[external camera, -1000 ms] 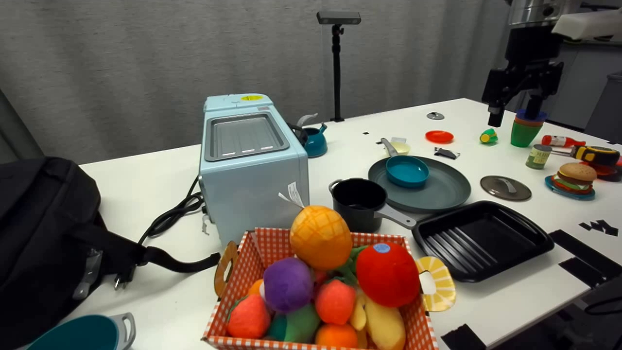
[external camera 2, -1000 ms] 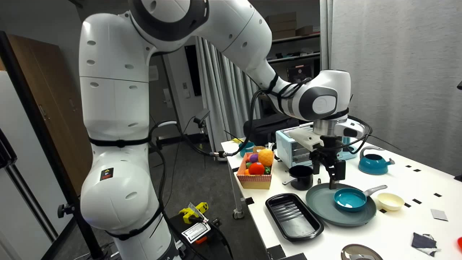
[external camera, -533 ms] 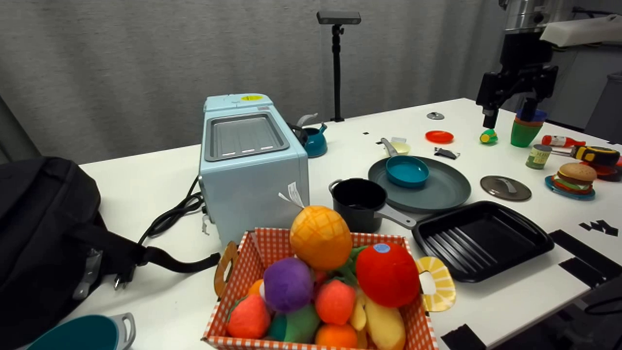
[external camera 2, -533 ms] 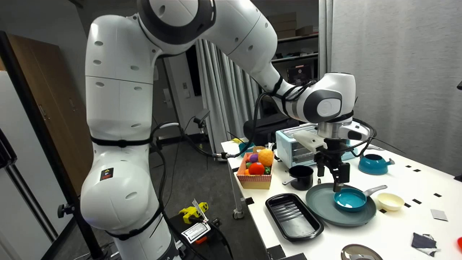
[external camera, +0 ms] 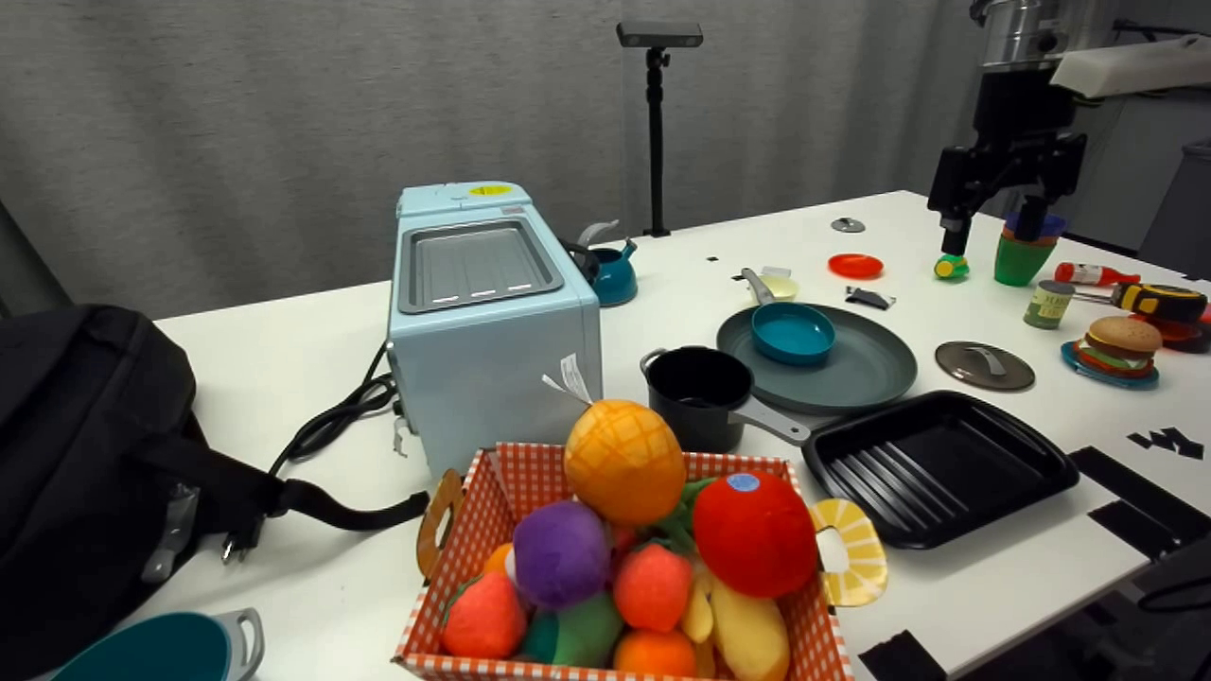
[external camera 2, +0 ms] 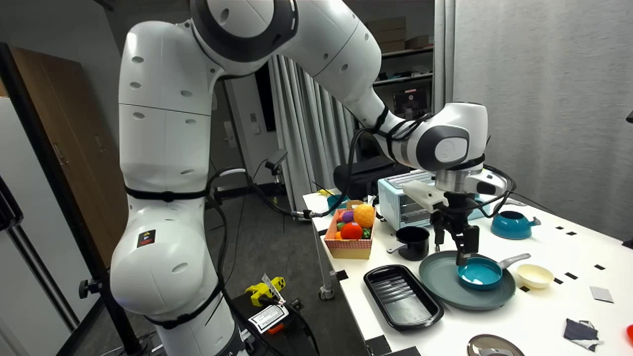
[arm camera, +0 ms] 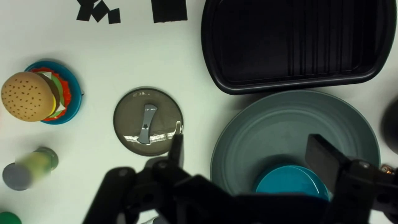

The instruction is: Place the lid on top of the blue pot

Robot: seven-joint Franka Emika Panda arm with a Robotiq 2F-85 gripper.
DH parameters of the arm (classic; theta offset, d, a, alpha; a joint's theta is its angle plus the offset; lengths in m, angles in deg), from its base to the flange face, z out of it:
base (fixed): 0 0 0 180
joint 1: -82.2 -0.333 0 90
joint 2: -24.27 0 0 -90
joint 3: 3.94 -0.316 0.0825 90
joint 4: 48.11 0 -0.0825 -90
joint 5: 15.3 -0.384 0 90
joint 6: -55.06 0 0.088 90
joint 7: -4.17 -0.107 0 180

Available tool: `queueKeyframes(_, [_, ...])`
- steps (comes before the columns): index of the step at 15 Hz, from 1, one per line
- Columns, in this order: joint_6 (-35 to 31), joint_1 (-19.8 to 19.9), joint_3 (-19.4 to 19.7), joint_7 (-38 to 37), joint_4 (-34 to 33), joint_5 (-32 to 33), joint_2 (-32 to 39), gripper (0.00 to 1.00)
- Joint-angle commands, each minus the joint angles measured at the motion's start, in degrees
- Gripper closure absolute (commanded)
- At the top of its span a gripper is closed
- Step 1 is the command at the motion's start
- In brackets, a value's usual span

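Holds the tool [arm camera: 245,147] above the worktop [external camera: 1003,586], with the fingers [arm camera: 323,159] spread wide apart. Has the lid [arm camera: 148,121] lying flat on the worktop, right side up, near the dark platter [arm camera: 279,130] and well in from the edge with the black tape [external camera: 1142,492]. Has the blue pot [external camera 2: 478,273] sitting upright on that platter, with its handle [external camera 2: 515,260] pointing toward the opposite edge. Carries the black grill tray [external camera 2: 405,306] between platter and taped edge and, in both exterior views, the teal kettle [external camera 2: 512,226] close to the opposite edge.
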Motion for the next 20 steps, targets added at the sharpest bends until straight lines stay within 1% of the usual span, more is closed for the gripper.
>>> queueKeyframes(1, [0.59,0.59,0.67,0.0,-2.23,-0.09,2.63,0.0])
queueKeyframes(5, [0.97,1.43,1.47,0.37,-4.14,-0.51,6.11,0.0])
queueKeyframes(12, [-0.38,2.56,2.3,-0.21,-7.66,-0.53,12.82,0.0])
queueKeyframes(20, [-5.94,5.15,2.07,0.83,-10.48,-3.01,18.97,0.0])
